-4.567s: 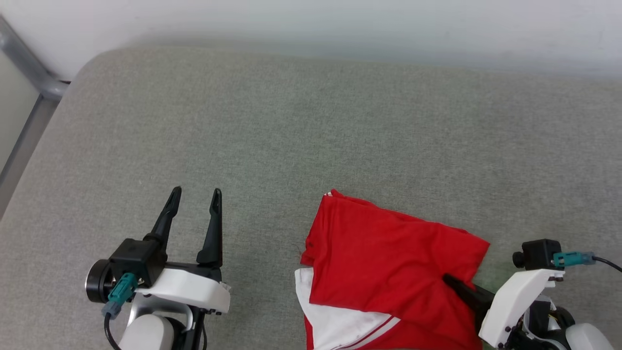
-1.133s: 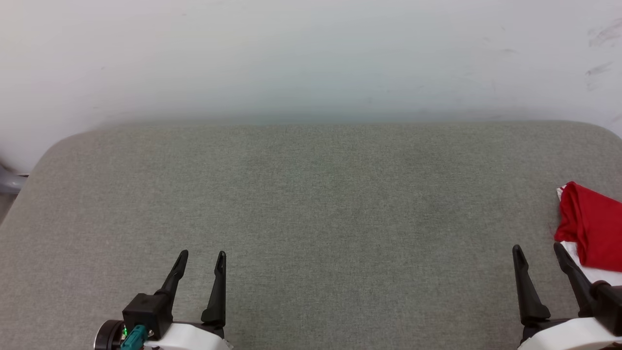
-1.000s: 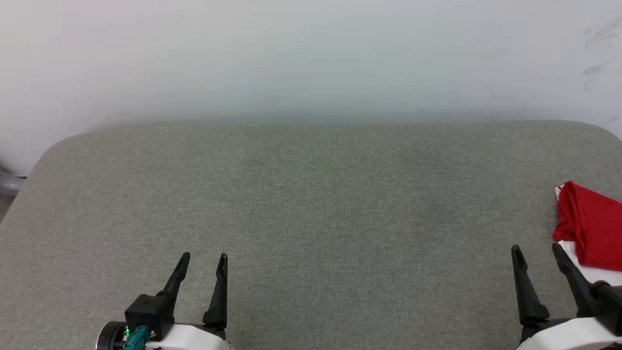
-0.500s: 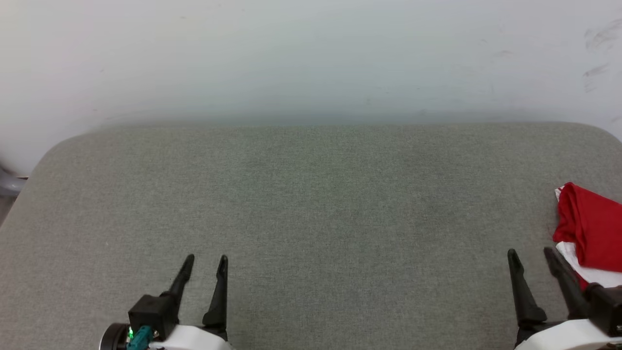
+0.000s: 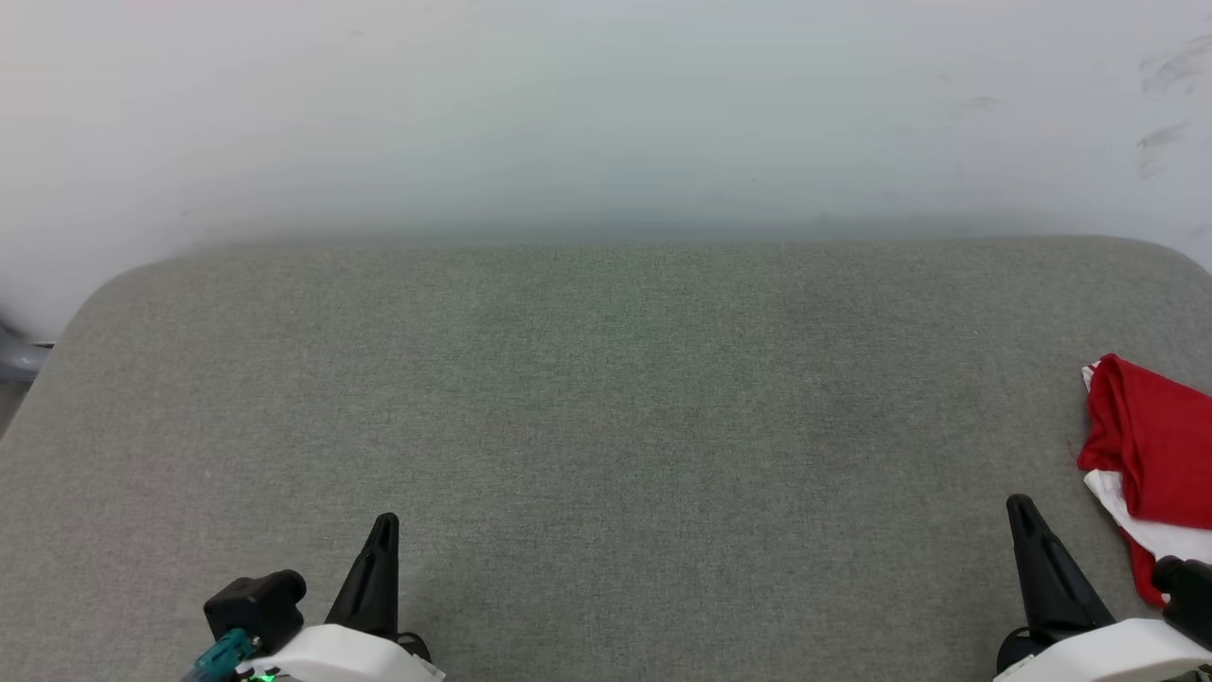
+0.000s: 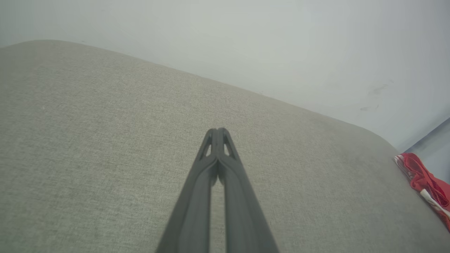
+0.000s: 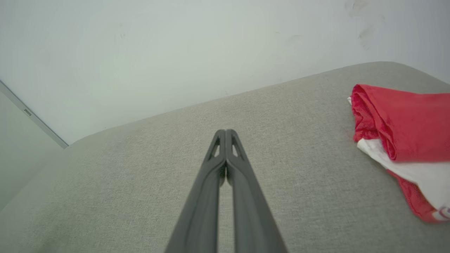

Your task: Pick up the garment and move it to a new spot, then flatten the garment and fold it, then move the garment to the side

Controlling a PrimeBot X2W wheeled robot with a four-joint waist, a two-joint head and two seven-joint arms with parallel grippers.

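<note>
- left gripper (image 5: 386,524) sits at the lower left of the head view; we see its fingers pressed together, tips touching, nothing between them; it is above bare cushion
- right gripper (image 5: 1021,503) sits at the lower right; its fingers are together too and hold nothing; its own wrist view shows the tips meeting over the fabric surface
- the garment (image 5: 1153,431) lies on the grey-green cushion (image 5: 606,379) at the far right, cut off by the edge of the head view; it is folded up, red layer on top, white layer under it
- the garment is just to the right of the right gripper; the fingers are clear of it; it is well apart from the left gripper
- pale wall (image 5: 606,114) runs behind the cushion's far edge
</note>
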